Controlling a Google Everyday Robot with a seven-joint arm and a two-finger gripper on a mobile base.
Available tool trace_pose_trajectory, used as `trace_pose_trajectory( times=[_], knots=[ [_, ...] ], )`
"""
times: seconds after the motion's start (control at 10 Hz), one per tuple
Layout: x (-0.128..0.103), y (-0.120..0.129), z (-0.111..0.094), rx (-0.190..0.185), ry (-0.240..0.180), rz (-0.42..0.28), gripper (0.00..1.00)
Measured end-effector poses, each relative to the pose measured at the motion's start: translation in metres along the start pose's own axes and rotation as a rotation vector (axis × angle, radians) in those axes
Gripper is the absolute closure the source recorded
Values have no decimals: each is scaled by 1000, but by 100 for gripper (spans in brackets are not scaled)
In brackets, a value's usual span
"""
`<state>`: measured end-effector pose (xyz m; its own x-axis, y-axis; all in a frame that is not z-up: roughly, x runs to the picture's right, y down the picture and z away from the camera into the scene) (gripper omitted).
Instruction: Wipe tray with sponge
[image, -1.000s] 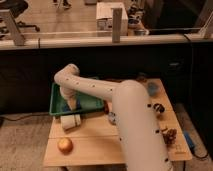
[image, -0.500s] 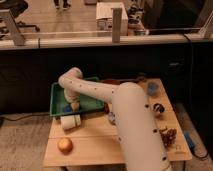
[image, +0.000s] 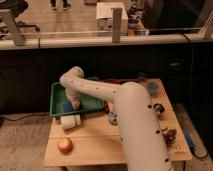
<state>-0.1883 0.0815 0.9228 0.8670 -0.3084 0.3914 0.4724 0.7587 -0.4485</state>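
Observation:
A green tray (image: 60, 95) sits at the back left of the wooden table (image: 95, 142). My white arm (image: 100, 92) reaches from the lower right over the table and bends down into the tray. The gripper (image: 75, 105) is low inside the tray near its front edge. A blue sponge (image: 68, 107) lies on the tray floor right at the gripper, on its left side.
A white cylinder (image: 70, 121) lies just in front of the tray. An orange fruit (image: 64, 145) sits at the front left. Small objects (image: 160, 107) and a blue bowl (image: 152, 88) stand on the right side. A dark counter runs behind the table.
The arm's elbow has stayed about where it was over the tray and the gripper has moved slightly lower in the tray, with the sponge beside it.

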Motion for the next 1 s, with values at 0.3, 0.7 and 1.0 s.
trace_pose_trajectory(
  times=[0.3, 0.7, 1.0],
  knots=[
    [21, -3, -13, 18, 37, 35, 100],
    [26, -29, -11, 35, 43, 6, 100],
    [-5, -22, 2, 18, 10, -49, 100]
  ],
)
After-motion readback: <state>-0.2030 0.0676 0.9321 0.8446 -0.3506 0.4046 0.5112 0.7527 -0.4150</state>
